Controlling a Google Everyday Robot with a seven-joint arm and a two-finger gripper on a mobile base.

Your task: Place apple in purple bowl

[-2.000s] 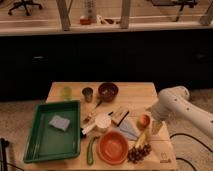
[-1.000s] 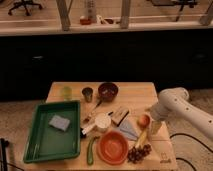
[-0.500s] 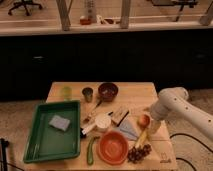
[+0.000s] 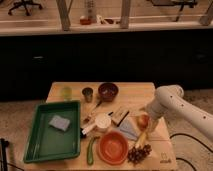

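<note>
Camera view: gripper (image 4: 148, 115) sits right at the apple (image 4: 143, 121) on the right half of the bench (image 4: 132, 92); can't tell if it's clamped on it or apart. Purple bowl (image 4: 108, 91) lies far-left of the apple, well apart, so the carry runs diagonally that way.

arm (image 4: 172, 102) in from rt, elbow bent | jaws low, mid-right of view

Single arm (image 4: 176, 103): glossy white casing, rounded tubular segments, bulbous elbow joint; gripper (image 4: 145, 120) at its tip, over the table (image 4: 156, 93), right side
</note>
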